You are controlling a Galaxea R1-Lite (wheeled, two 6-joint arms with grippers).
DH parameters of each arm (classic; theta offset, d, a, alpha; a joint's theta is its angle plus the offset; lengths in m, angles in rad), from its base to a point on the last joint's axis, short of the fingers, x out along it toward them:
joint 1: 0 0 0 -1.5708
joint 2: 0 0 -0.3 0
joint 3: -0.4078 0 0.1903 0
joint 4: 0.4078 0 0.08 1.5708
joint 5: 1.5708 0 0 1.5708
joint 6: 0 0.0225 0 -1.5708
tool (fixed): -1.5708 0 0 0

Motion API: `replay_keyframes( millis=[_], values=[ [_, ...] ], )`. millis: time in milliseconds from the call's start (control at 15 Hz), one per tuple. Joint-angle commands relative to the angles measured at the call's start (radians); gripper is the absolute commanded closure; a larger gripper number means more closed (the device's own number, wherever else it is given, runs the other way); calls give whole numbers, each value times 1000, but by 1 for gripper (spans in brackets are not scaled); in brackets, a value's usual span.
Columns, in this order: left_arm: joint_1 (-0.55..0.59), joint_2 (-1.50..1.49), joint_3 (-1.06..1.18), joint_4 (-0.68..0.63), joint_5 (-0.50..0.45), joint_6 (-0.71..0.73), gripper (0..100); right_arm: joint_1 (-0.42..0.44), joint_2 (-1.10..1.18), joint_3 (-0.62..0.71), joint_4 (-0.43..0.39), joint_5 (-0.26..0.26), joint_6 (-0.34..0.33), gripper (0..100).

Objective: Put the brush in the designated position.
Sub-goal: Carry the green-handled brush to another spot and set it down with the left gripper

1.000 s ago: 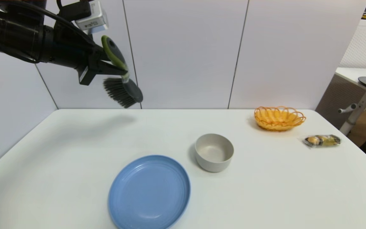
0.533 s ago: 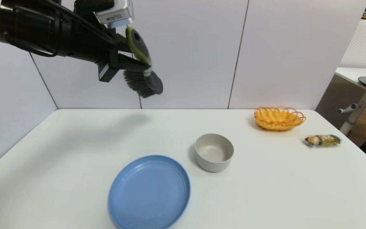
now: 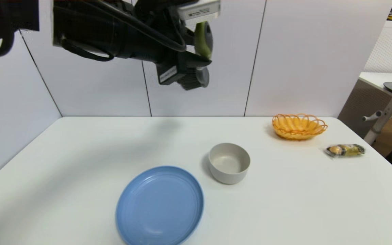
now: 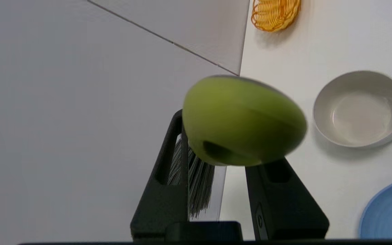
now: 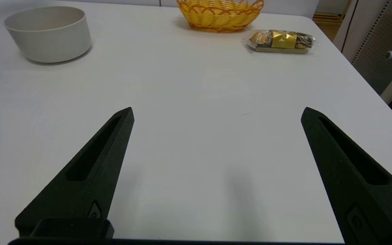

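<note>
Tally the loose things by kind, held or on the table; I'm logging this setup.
Brush, held aloft in the left hand: 1
Blue plate: 1
Grey bowl: 1
Orange basket: 1
Wrapped snack packet: 1
Total: 5

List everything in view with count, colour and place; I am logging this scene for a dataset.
brush: 1, lime-green handle, black bristles, held in the air above the table's far edge
plate: 1, blue, near middle of the table
bowl: 1, grey-white, empty, just right of the plate
basket: 1, orange wicker, far right of the table
snack packet: 1, clear wrap with gold and dark contents, right edge, nearer than the basket
table: 1, white
left gripper: 1, black, shut on the brush
right gripper: 1, black, open, low over the table's near right
</note>
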Motion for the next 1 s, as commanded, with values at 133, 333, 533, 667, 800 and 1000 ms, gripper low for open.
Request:
replay_keyframes(
  millis=[133,333,533,667,800,1000],
  values=[
    [-174,88,0,-130,151,-119,100,0,2,2,0,1,1,0],
    [-238,139,0,-248,248,-208,100,0,2,2,0,1,-1,0],
    [-263,185,0,-343,315,-235,100,0,2,2,0,1,-1,0],
    [-275,214,1,-394,317,-225,100,0,2,2,0,1,-1,0],
    [-303,240,6,-422,317,-225,100,0,2,2,0,1,-1,0],
    [-338,286,7,-440,315,-237,100,0,2,2,0,1,-1,0]
  ],
)
